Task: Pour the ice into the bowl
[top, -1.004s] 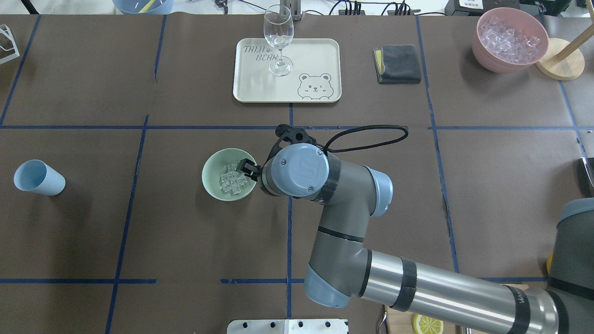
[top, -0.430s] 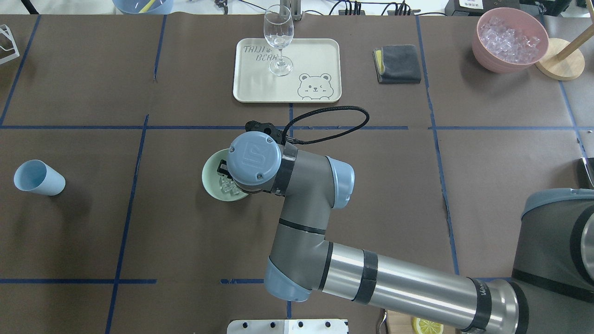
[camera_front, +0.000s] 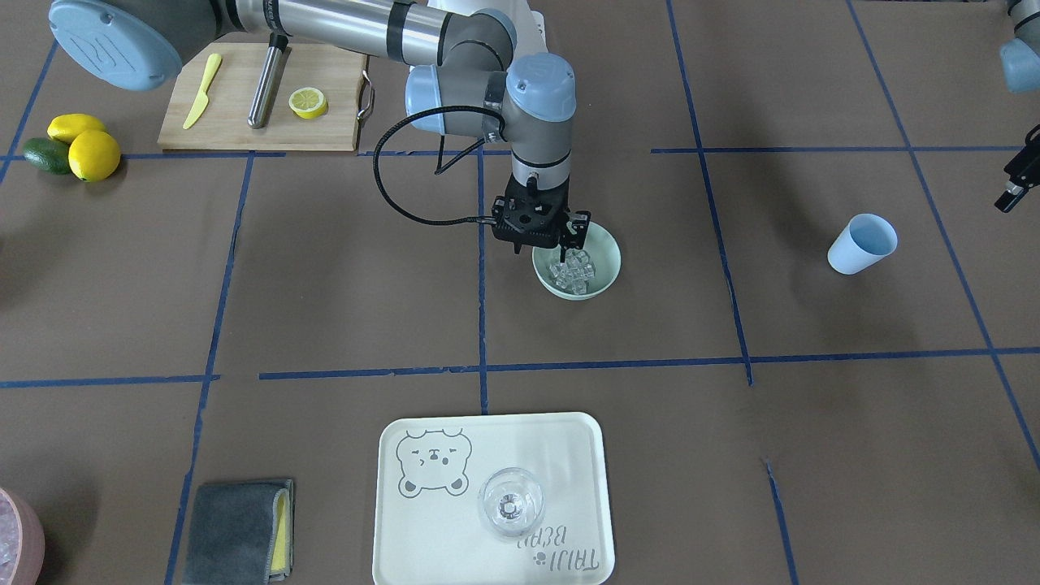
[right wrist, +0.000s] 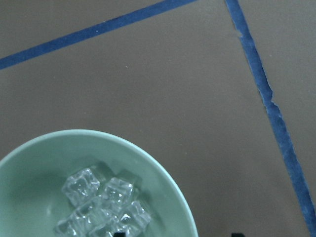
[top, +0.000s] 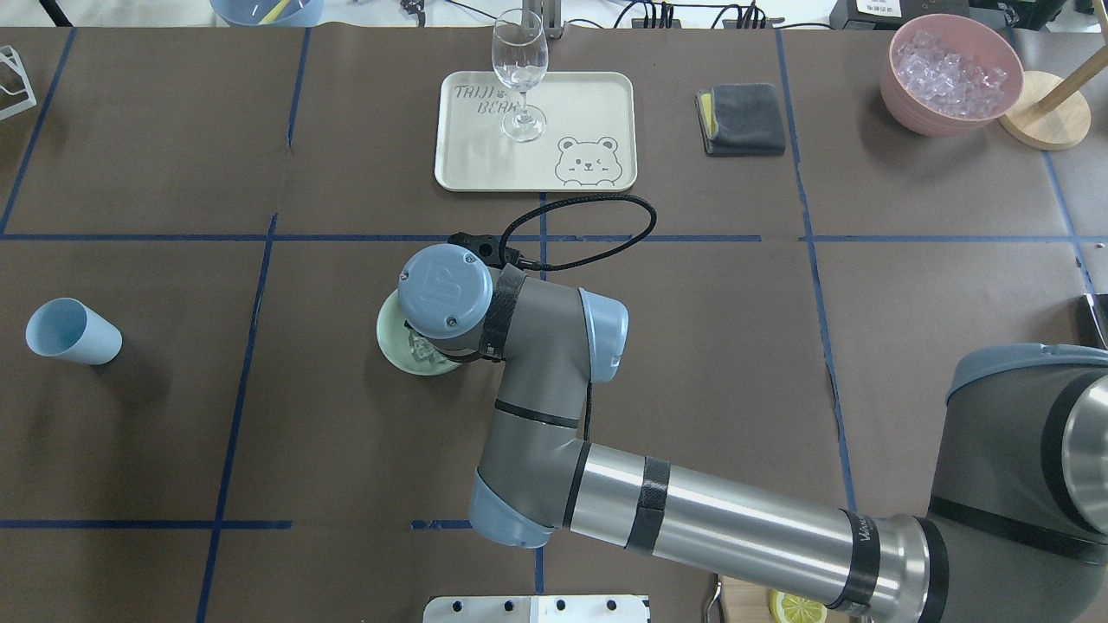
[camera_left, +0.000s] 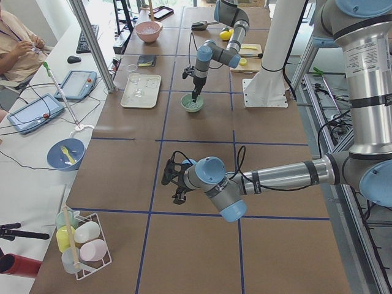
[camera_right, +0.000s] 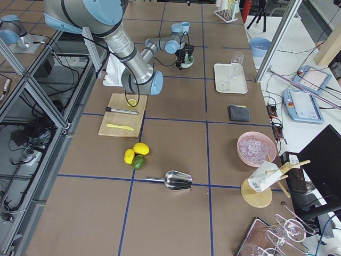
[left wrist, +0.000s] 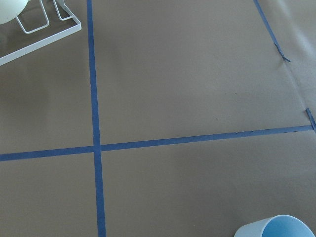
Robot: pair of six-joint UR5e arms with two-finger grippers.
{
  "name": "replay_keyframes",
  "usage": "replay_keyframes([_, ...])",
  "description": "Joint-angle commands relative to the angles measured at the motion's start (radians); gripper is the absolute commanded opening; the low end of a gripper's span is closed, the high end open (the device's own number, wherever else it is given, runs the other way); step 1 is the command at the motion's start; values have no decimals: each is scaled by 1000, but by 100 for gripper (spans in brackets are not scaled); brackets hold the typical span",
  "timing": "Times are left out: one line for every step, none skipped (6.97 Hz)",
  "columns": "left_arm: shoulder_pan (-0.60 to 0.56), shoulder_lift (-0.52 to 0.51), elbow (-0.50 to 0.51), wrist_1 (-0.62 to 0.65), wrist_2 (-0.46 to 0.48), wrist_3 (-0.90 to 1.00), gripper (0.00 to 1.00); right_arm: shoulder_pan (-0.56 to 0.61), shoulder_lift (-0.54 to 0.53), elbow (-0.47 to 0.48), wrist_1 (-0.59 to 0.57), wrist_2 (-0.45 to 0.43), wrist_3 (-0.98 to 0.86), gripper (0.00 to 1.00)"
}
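Straddling the rim of the bowl (camera_front: 605,272), right gripper (camera_front: 542,248), jaws apart, holding nothing; I judge it placed to grip the wall. Ice (camera_front: 573,272) heaped inside the bowl, pour apparently done. Left gripper (camera_front: 1014,185) idle near blue cup (camera_front: 861,244); it is open and empty

A round, pale mint-green bowl (right wrist: 34,168) fills the lower left corner, cut off by the left and bottom edges. Inside it, a small heap of clear ice cubes (right wrist: 106,202) lies clustered together. The bowl sits on a brown table covering (right wrist: 163,84) crossed by blue tape lines (right wrist: 94,32), one slanting across the top and one running down the right side.
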Motion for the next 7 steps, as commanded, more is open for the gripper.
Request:
replay_keyframes([0, 1, 0, -8, 2, -4, 100, 1, -6, 5, 1, 8, 0, 0])
replay_keyframes([1, 0, 1, -8, 2, -1, 100, 4, -6, 17, 3, 23, 0, 0])
replay_keyframes([0, 1, 3, -8, 2, -1, 100, 9, -12, 34, 7, 39, 1, 0])
replay_keyframes([1, 0, 3, -10, 2, -1, 100, 17, -21, 66, 4, 43, 1, 0])
replay_keyframes([2, 1, 3, -8, 2, -1, 100, 41, -123, 217, 3, 75, 1, 0])
replay_keyframes([2, 0, 5, -10, 2, -1, 100, 66, -288, 415, 4, 103, 0, 0])
replay_keyframes([2, 0, 5, -8, 2, -1, 100, 96, -440, 575, 15, 137, -5, 0])
